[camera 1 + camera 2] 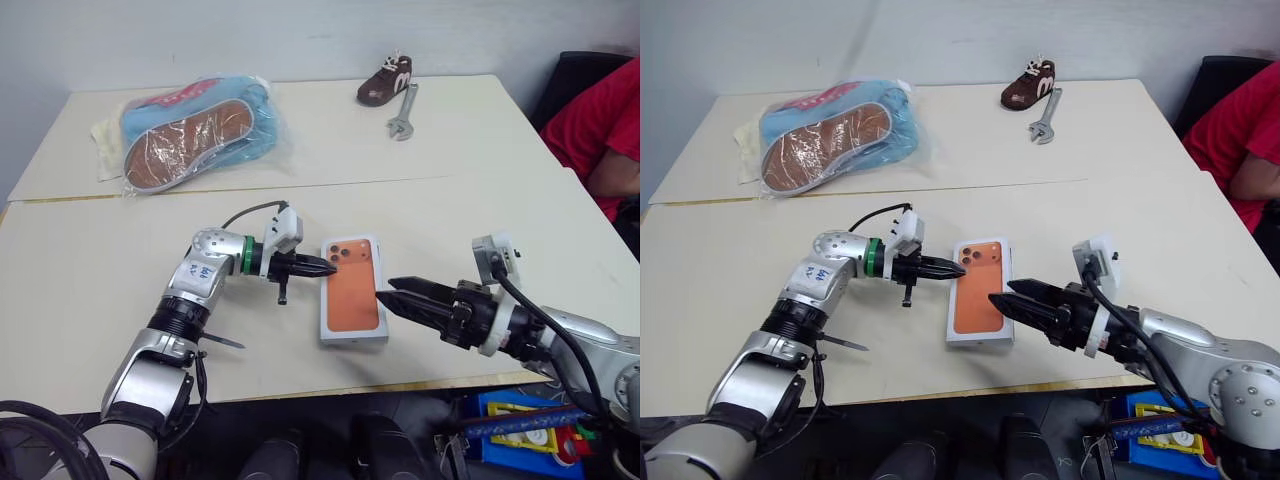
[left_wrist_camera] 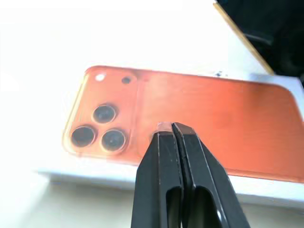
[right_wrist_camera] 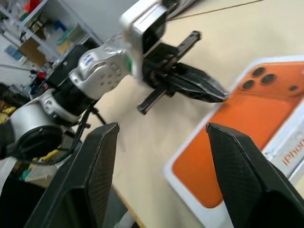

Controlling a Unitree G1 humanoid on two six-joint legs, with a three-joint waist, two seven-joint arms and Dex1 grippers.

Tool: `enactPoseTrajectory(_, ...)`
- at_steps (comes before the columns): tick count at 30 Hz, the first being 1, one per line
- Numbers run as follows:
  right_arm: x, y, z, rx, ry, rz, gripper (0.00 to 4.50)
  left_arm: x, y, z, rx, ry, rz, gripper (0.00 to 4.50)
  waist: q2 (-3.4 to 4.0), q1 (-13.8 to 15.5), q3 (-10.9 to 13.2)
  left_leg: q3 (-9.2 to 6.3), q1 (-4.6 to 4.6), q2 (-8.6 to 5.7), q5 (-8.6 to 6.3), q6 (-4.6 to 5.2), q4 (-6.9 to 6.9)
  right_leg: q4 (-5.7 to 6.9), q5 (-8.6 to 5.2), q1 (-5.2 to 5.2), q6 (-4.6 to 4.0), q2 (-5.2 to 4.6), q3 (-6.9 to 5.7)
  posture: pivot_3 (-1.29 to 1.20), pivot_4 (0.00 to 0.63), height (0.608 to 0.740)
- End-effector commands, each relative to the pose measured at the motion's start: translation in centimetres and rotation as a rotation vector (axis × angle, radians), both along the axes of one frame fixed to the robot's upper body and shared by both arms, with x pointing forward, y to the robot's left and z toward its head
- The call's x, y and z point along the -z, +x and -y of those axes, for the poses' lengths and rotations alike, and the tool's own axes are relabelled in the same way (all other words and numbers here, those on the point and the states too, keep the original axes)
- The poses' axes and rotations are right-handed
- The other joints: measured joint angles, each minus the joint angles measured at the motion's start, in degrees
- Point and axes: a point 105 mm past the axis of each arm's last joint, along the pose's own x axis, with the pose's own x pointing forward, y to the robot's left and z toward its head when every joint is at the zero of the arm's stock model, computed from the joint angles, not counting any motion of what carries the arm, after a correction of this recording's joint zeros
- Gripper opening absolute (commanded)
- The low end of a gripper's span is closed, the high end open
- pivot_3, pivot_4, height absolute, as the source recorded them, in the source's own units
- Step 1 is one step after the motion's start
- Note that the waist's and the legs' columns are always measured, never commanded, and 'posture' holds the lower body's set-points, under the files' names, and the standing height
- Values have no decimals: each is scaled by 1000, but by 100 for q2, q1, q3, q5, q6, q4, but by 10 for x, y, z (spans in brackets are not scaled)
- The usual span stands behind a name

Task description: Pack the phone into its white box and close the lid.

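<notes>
The white box (image 1: 352, 340) lies flat near the table's front edge. Its top shows an orange phone (image 1: 355, 295) face with dark lenses at the far corner, framed in white. I cannot tell whether that face is the phone itself or the lid over it. My left gripper (image 1: 330, 266) is shut, pointing level, with its tips over the box's lens end (image 2: 102, 126) at the left edge. My right gripper (image 1: 395, 292) is open and empty, its fingers (image 3: 237, 161) wide apart well above the box's right edge. Dark lettering runs along a box side wall (image 3: 292, 154).
A plastic bag of blue slippers (image 1: 195, 135) lies at the back left. A small brown shoe (image 1: 385, 82) and a wrench (image 1: 403, 115) are at the back. A person in red (image 1: 605, 130) sits at the right. A blue bin (image 1: 520, 420) stands below the table's front edge.
</notes>
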Motion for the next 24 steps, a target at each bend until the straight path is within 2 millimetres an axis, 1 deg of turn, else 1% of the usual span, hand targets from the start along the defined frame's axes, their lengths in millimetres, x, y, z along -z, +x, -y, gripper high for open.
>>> enactPoseTrajectory(1, 6, -10, -2, -59, -156, 104, 2406, -16, 0, 3, 23, -10, 57, 0, -4, 34, 3, 1, 0, 0, 0, 0, 1, -1, 0, -1, 0, 1, 1, 0, 150, 740)
enactPoseTrajectory(5, 30, -13, -9, -142, -341, 190, 1051, -28, 1, -18, 14, 2, 41, 0, -8, 72, 5, 3, 0, 1, -1, -1, 8, -7, 0, -4, 0, 5, 3, 0, 150, 740)
enactPoseTrajectory(8, 47, -17, -15, -234, -434, 241, 183, -18, -4, -45, 28, 114, 13, 0, -9, 67, 5, 3, 0, 1, -1, -1, 8, -7, 0, -6, 0, 5, 4, 0, 150, 740)
enactPoseTrajectory(9, 52, -18, -16, -262, -453, 247, 23, -11, -4, -51, 27, 158, 11, 0, -9, 72, 5, 2, 0, 0, -2, -2, 5, -8, 0, -7, 0, 7, 2, 0, 150, 740)
enactPoseTrajectory(11, 61, -16, -16, -285, -483, 259, 23, 1, -1, -56, 15, 217, 13, 0, -9, 90, 5, 2, 2, 0, -2, -3, 6, -11, 0, -7, 0, 6, 2, 0, 150, 740)
enactPoseTrajectory(13, 67, -12, -15, -294, -510, 269, 23, 7, 3, -50, 4, 228, 17, 0, -13, 161, 7, 0, 0, -5, -2, -2, 12, -14, 0, -3, 0, 3, -2, 0, 150, 740)
enactPoseTrajectory(14, 69, -11, -15, -294, -519, 271, 23, 8, 5, -44, 3, 220, 15, 0, -14, 205, 7, 0, -2, -7, -3, 0, 20, -17, 3, 0, 5, 3, -1, 0, 150, 740)
enactPoseTrajectory(17, 73, -4, -15, -280, -533, 274, 23, 12, 9, -20, 25, 193, 21, 0, -28, 293, 14, -5, -16, -11, -9, 10, 39, -16, 5, -2, 8, 3, -4, 0, 150, 740)
enactPoseTrajectory(21, 74, 5, -11, -243, -523, 273, 23, 15, 8, 9, 63, 157, 27, 0, -33, 310, 15, -4, -30, -11, -10, 12, 45, -10, 9, -8, 16, 3, -5, 0, 150, 740)
enactPoseTrajectory(24, 74, 8, -4, -221, -536, 267, 23, 12, 7, 18, 73, 131, 25, 0, -33, 308, 15, -3, -30, -11, -10, 12, 44, -10, 10, -9, 18, 3, -4, 0, 150, 740)
